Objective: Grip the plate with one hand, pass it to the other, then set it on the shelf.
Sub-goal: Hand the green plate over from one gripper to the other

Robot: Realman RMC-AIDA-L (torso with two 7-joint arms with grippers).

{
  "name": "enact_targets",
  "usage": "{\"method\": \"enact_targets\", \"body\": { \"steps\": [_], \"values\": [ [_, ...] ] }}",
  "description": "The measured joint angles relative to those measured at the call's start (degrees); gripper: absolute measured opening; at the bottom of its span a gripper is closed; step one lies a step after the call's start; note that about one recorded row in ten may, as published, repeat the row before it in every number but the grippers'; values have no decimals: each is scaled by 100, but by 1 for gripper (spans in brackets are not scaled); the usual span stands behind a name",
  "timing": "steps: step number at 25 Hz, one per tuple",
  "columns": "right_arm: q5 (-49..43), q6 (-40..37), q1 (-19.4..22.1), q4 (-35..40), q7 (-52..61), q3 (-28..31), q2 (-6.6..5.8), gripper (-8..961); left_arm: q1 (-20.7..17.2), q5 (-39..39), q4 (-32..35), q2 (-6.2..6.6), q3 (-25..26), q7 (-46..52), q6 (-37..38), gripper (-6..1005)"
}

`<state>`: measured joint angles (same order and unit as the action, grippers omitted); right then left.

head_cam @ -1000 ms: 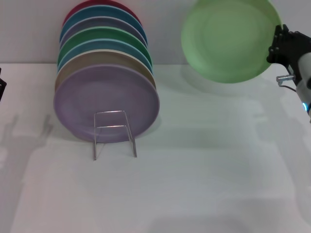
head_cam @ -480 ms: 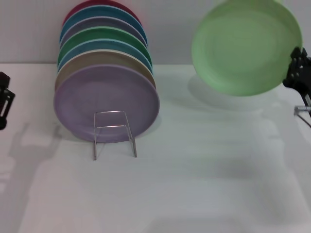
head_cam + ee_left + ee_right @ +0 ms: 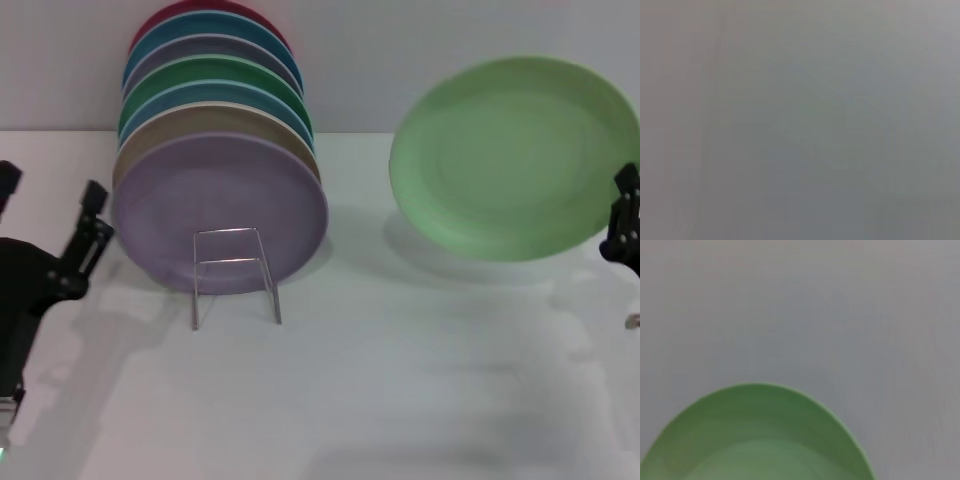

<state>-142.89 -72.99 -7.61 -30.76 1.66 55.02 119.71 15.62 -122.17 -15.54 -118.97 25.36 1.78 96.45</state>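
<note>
The light mint-green plate (image 3: 510,155) hangs in the air at the right, tilted with its face toward me. My right gripper (image 3: 622,222) is shut on its right rim at the frame's edge. The plate's rim also fills the lower part of the right wrist view (image 3: 760,440). My left gripper (image 3: 52,192) is open and empty at the far left, just left of the stacked plates. The shelf (image 3: 235,275), a thin silver wire rack, stands on the table at centre left. The left wrist view shows only a blank grey surface.
Several plates lean in a row on the rack, a lavender plate (image 3: 220,210) at the front, then tan, blue, darker green (image 3: 215,75) and red ones behind. The white table (image 3: 400,380) spreads in front and to the right.
The mint-green plate has come down and a little right with my right gripper. My left arm has moved in from the left edge toward the rack, its fingers now spread.
</note>
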Motion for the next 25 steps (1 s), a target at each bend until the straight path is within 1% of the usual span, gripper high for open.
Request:
{"method": "enact_targets", "body": {
  "steps": [1, 2, 3, 4, 6, 9, 13, 14, 15, 17, 20, 24, 25],
  "values": [
    [5, -113, 106, -5, -124, -99, 8, 22, 0, 0, 0, 0, 0, 0, 0, 786],
    [41, -170, 156, -34, -240, -188, 13, 22, 1, -1, -103, -2, -176, -288, -56, 786],
    [41, -170, 156, -34, -240, -188, 13, 22, 1, -1, -103, -2, -176, -288, -56, 786],
    [108, -223, 198, -74, -358, -292, 15, 22, 1, 0, -184, 0, -320, -493, -106, 785],
    [321, -330, 259, -159, -630, -548, 18, 22, 0, 0, -213, 1, -384, -580, -127, 785],
    [567, -439, 295, -285, -1185, -1005, 16, 23, 4, 0, -349, 1, -611, -913, -273, 785],
    [588, -435, 308, -408, -1494, -1185, 14, 23, -13, 0, -495, 0, -717, -1247, -398, 784],
    [656, -412, 338, -541, -1693, -1335, 12, 23, -29, 0, -578, -2, -769, -1390, -452, 784],
    [656, -412, 338, -541, -1693, -1335, 12, 23, -29, 0, -578, -2, -769, -1390, -452, 783],
    [823, -398, 356, -686, -1951, -1567, 12, 23, -42, 1, -628, -2, -812, -1447, -492, 783],
    [1366, -399, 355, -956, -2557, -2133, 5, 23, -52, 0, -670, -3, -871, -1452, -590, 783],
    [1873, -425, 339, -1258, -3069, -2676, -7, 23, -45, 0, -690, -3, -927, -1412, -702, 782],
    [1873, -425, 339, -1258, -3069, -2676, -7, 23, -45, 0, -690, -3, -927, -1412, -702, 782]
  ]
}}
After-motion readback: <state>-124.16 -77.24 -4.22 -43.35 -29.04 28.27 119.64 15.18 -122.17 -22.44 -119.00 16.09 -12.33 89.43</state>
